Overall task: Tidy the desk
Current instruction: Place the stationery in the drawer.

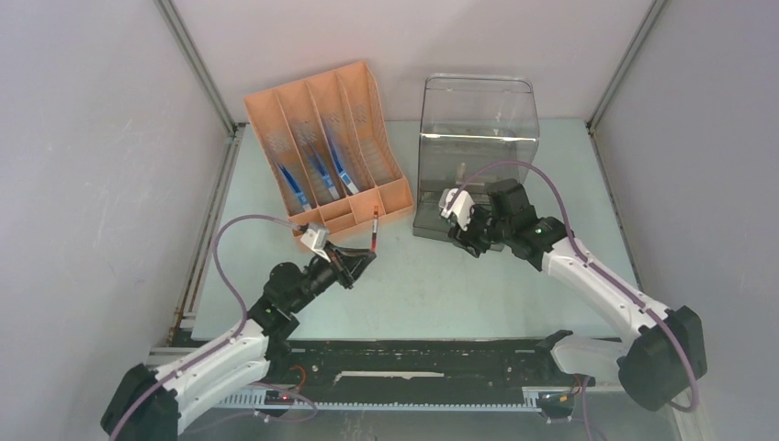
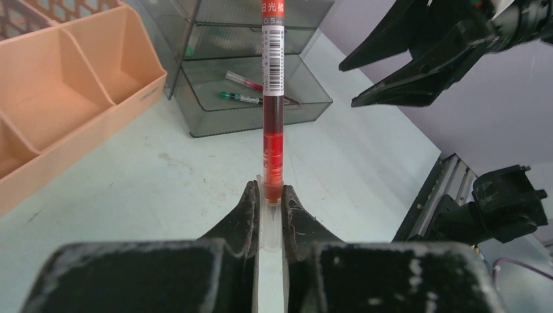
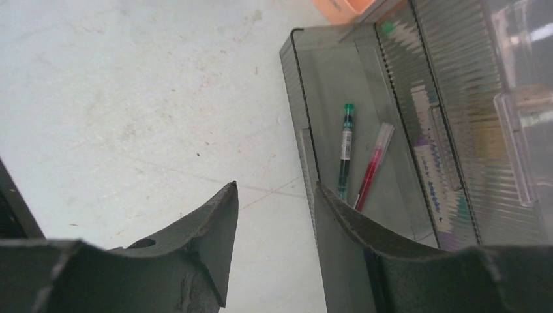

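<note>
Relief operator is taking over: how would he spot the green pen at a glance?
At the desk's back right stands a smoky clear drawer box, its lowest tray sticking out toward the arms. Two pens lie in that tray. The green pen is the one nearer the tray's front, with a green cap, while the red pen beside it is red with a clear, whitish end.

Two pens point(image 3: 345, 151) in smoky tray point(image 3: 332, 72) on desk point(image 3: 130, 98)
</note>
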{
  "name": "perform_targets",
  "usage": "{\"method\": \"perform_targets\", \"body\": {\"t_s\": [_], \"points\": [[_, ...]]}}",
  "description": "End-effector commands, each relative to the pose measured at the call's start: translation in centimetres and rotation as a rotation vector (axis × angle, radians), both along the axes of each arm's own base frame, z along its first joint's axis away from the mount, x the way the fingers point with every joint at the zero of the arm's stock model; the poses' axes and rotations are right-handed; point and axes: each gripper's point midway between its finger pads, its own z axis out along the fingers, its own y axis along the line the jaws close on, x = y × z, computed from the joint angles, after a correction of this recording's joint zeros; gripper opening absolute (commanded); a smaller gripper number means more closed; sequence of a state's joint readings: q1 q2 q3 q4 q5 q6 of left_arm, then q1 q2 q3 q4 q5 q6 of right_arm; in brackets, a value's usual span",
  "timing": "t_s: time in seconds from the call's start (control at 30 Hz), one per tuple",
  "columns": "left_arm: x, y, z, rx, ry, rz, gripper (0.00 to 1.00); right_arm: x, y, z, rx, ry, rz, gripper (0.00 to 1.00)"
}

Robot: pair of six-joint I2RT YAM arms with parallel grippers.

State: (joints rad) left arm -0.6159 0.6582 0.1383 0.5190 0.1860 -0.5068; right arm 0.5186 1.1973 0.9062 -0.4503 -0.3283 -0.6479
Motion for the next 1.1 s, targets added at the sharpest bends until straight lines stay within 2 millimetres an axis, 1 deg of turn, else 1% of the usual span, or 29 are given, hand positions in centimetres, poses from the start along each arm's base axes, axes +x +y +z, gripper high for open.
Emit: {"method": "perform_targets", "body": {"t_s": [0.0, 0.13, 0.17, 0.2, 0.3, 0.5, 0.57, 0.67, 0.73, 0.8, 0.83, 0.93, 0.97, 1.07], "points": [[1.1, -1.3, 4.3, -0.056, -0.192, 0.036, 0.00, -1.1, 1.2, 3.8, 0.100, -0.039, 0.053, 0.55], [1.3, -3.0, 4.7, -0.064, -0.211, 0.028, 0.00, -1.6, 1.2, 5.8, 0.141, -0.062, 0.057, 0.55], [1.5, -3.2, 4.5, -0.059, -0.204, 0.046, 0.00, -1.7, 1.2, 6.4, 0.153, -0.073, 0.053, 0.55], [1.7, -3.4, 4.8, -0.068, -0.219, 0.060, 0.00, -1.8, 1.1, 7.0, 0.168, -0.080, 0.049, 0.55], [1.9, -4.1, 4.9, -0.078, -0.234, 0.082, 0.00, -2.5, 1.2, 8.8, 0.225, -0.069, 0.052, 0.57], [1.6, -6.6, 6.0, -0.121, -0.266, 0.062, 0.00, -4.0, 1.5, 12.1, 0.367, 0.043, 0.077, 0.58], [1.5, -7.3, 6.5, -0.133, -0.277, 0.059, 0.00, -4.5, 1.8, 13.5, 0.415, 0.089, 0.090, 0.59], [1.3, -8.0, 6.8, -0.141, -0.291, 0.063, 0.00, -5.0, 2.1, 15.5, 0.505, 0.158, 0.089, 0.59], [1.3, -8.2, 7.1, -0.153, -0.295, 0.068, 0.00, -5.8, 2.3, 16.3, 0.567, 0.220, 0.114, 0.61], [1.1, -8.6, 7.3, -0.164, -0.297, 0.066, 0.00, -6.3, 2.6, 16.5, 0.615, 0.277, 0.145, 0.63], [1.1, -8.8, 7.3, -0.164, -0.295, 0.065, 0.00, -6.4, 2.6, 16.4, 0.632, 0.291, 0.164, 0.67], [0.8, -9.8, 7.5, -0.162, -0.295, 0.065, 0.00, -6.3, 2.6, 15.2, 0.651, 0.291, 0.185, 0.77], [0.7, -10.2, 7.3, -0.154, -0.291, 0.066, 0.00, -6.4, 2.6, 14.8, 0.656, 0.296, 0.199, 0.77], [0.5, -11.3, 7.6, -0.166, -0.296, 0.071, 0.00, -7.3, 2.9, 14.3, 0.675, 0.328, 0.258, 0.79]]}}
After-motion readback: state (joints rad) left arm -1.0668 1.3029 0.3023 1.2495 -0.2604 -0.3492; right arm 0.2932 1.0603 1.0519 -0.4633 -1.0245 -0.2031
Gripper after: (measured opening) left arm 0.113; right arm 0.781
